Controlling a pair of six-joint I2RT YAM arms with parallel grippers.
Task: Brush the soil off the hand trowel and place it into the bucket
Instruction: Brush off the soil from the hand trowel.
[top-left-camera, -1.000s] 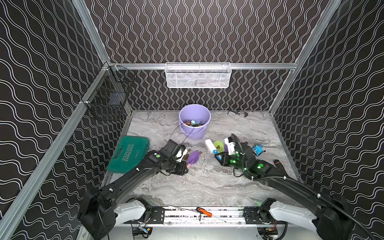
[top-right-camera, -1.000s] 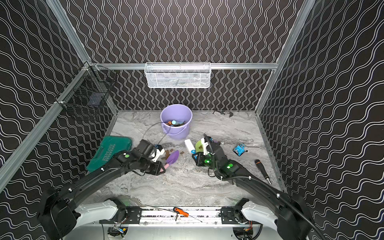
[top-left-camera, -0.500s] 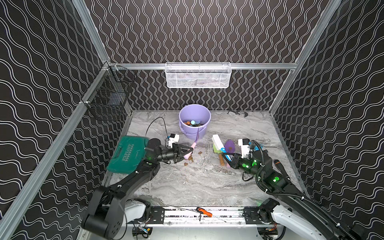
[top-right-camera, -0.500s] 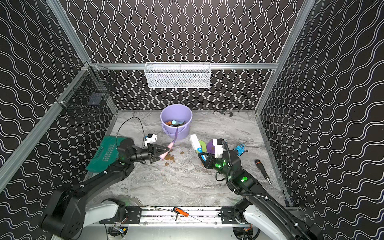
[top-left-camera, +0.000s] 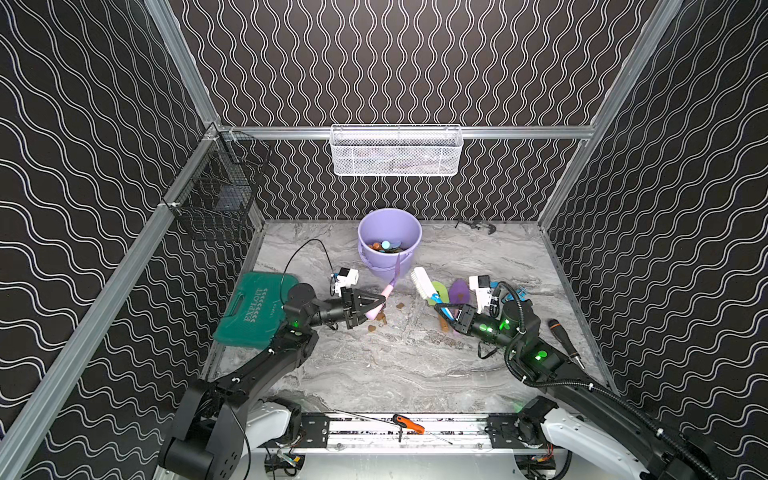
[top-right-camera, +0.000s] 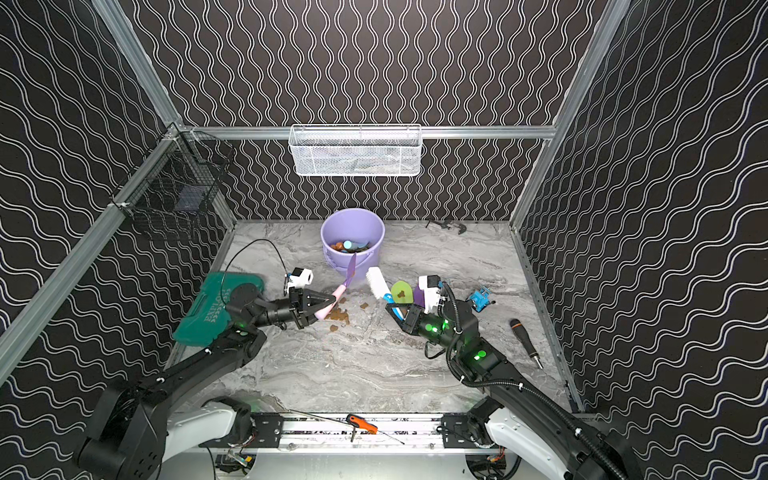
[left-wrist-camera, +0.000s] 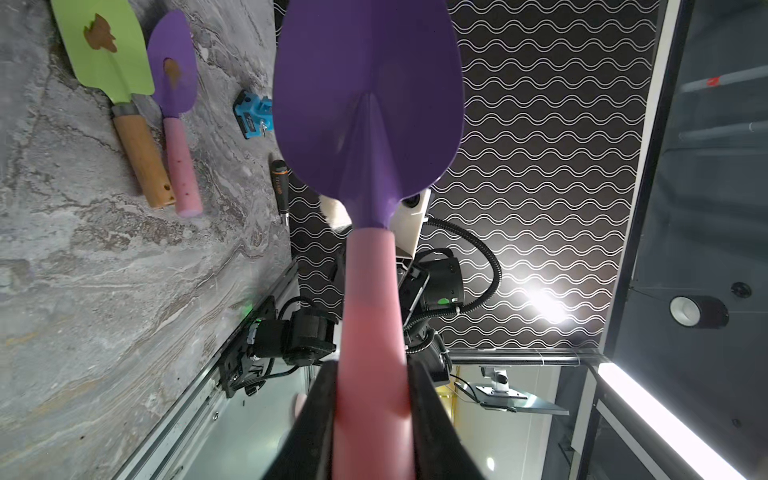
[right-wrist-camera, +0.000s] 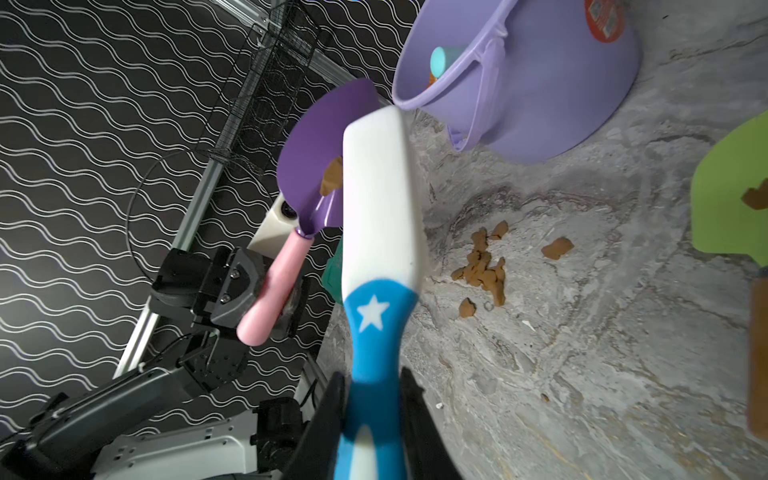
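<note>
- Counter (top-left-camera: 395, 365): grey marbled top. It carries the bucket, the spare trowels and loose soil.
- Bucket (top-left-camera: 388, 224): upright at rear centre, with some brown and pale-blue items inside. The trowel in hand is not in it.
- Left gripper (top-left-camera: 374, 309): jaws pinch the pink handle of the trowel (left-wrist-camera: 368, 104) near its butt end. The trowel is clear of the counter with its purple blade raised, edge-on in both top views, just in front of the bucket wall.
- Right gripper (top-left-camera: 448, 309): jaws pinch the blue handle of the brush (top-left-camera: 420, 282). The white head sits just beside the blade, bristle side toward it. Contact cannot be confirmed.
- A green trowel (left-wrist-camera: 104, 50) and a second purple trowel (left-wrist-camera: 172, 62) lie flat near the right arm. Each has a brown patch on its blade.
- Soil (right-wrist-camera: 484, 270): a scatter of clumps lies on the counter below the held blade. One clump (right-wrist-camera: 332, 176) sits on the blade face, partly hidden by the brush head.
- Assessment: brushing is under way but not complete. Part of the load appears to be off the blade. The last visible clump needs removing, then the trowel must go over the bucket rim and be released. The two flat trowels, if in scope, are not yet cleaned.
</note>
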